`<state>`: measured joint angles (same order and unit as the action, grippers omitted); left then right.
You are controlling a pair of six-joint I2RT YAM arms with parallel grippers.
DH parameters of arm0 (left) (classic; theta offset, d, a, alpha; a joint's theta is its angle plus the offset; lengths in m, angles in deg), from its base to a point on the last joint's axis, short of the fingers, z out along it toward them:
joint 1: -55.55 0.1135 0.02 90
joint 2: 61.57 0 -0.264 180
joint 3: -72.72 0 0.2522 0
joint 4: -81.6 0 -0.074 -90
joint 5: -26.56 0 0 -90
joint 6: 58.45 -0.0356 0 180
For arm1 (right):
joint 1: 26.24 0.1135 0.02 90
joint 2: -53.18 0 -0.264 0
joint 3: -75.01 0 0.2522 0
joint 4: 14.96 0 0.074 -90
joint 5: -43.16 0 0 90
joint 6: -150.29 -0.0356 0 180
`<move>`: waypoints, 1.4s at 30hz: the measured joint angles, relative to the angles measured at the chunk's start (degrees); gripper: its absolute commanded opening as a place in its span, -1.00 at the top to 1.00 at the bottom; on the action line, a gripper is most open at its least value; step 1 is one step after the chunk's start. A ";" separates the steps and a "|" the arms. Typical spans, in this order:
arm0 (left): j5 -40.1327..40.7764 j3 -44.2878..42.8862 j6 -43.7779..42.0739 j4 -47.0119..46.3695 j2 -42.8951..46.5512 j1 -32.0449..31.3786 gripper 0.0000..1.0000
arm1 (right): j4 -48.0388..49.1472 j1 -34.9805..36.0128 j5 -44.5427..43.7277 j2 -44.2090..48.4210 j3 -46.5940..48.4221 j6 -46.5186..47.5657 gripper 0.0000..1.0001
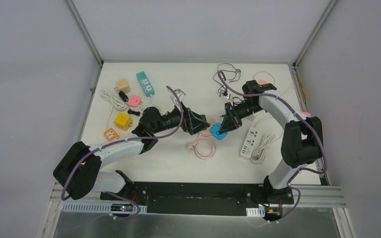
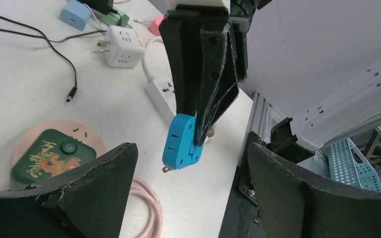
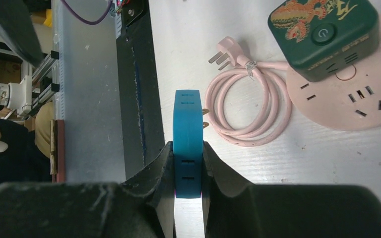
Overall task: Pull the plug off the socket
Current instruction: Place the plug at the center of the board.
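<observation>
Between the two arms, well above the table (image 2: 30, 74), the blue plug (image 2: 181, 144) hangs pinched across its flat sides in the right gripper (image 3: 187, 148). Its bare prongs show at the lower end and touch nothing. Its long axis runs in line with the right fingers, slanting down toward the table. The left gripper (image 1: 198, 121) is spread wide and empty, facing the plug head-on. The round pink socket (image 2: 87, 131), with a green cube (image 2: 54, 156) on it, lies just beside one left finger. The plug looks already free of any socket.
</observation>
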<state>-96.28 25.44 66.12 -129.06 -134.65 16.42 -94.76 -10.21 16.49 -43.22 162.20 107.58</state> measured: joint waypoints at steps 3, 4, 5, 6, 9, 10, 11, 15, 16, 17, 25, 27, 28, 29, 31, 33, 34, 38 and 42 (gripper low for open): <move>0.20 0.00 0.63 -1.05 -2.71 -1.57 -0.55 | -2.38 0.46 0.39 -1.09 1.01 2.32 1.00; 0.15 0.00 0.68 -1.31 -3.48 -1.88 -0.52 | -3.39 0.57 0.61 -1.42 1.36 3.13 1.00; 0.13 0.00 0.74 -1.60 -4.39 -2.21 -0.44 | -4.33 0.61 0.94 -1.70 1.68 4.07 1.00; -0.20 0.00 0.81 -1.95 -5.33 -2.36 -0.34 | -5.14 0.63 1.20 -1.90 1.95 4.87 1.00; -1.33 -0.55 1.07 -2.38 -8.04 -2.78 -0.23 | -8.76 0.70 2.25 -2.69 3.10 8.22 1.00; -1.84 -0.96 1.11 -2.56 -9.18 -2.84 -0.19 | -9.55 0.70 2.47 -2.80 3.39 9.03 1.00; -2.56 -1.49 1.18 -2.80 -10.43 -2.91 -0.15 | -10.32 0.72 2.71 -2.84 3.61 9.86 1.00; -5.29 -2.91 2.32 -4.35 -13.92 -2.91 -0.04 | -12.11 0.72 3.06 -2.89 3.98 11.76 1.00; -5.92 -3.17 2.56 -4.98 -14.47 -2.93 -0.01 | -12.31 0.72 3.08 -2.99 4.04 11.98 1.00; -6.73 -3.52 2.86 -5.75 -15.10 -2.95 0.03 | -12.50 0.72 3.15 -3.08 4.07 12.15 1.00; -11.69 -4.28 7.02 -12.59 -19.30 -3.37 0.33 | -13.31 0.72 3.15 -3.85 4.13 12.44 1.00; -12.57 -4.50 7.50 -12.74 -19.65 -3.67 0.47 | -13.29 0.72 3.13 -3.87 4.13 12.33 1.00; -12.94 -4.59 7.87 -12.74 -19.69 -3.69 0.59 | -13.27 0.72 3.10 -3.87 4.13 12.24 1.00; -13.33 -4.72 8.02 -12.74 -19.69 -3.69 0.74 | -13.22 0.72 3.15 -3.87 4.13 12.11 1.00; -14.23 -5.03 8.13 -12.52 -19.76 -3.63 1.00 | -13.40 0.72 3.15 -3.87 4.15 12.07 0.94; -14.95 -5.40 8.20 -12.17 -19.80 -3.63 1.00 | -13.64 0.70 3.06 -3.87 4.15 12.00 0.58; -15.21 -5.49 8.20 -12.15 -19.82 -3.56 1.00 | -13.60 0.70 3.02 -3.87 4.15 11.98 0.36; -15.50 -5.62 8.22 -12.17 -19.82 -3.72 1.00 | -12.79 0.72 2.91 -3.87 4.15 10.62 -0.29; -15.54 -5.64 7.43 -10.73 -19.47 -4.04 1.00 | -10.91 0.72 2.51 -3.87 4.11 8.81 -0.56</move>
<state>-111.82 19.80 73.55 -139.79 -154.12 12.37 -105.67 -9.49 19.00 -47.09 166.31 116.39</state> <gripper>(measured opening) 0.165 0.717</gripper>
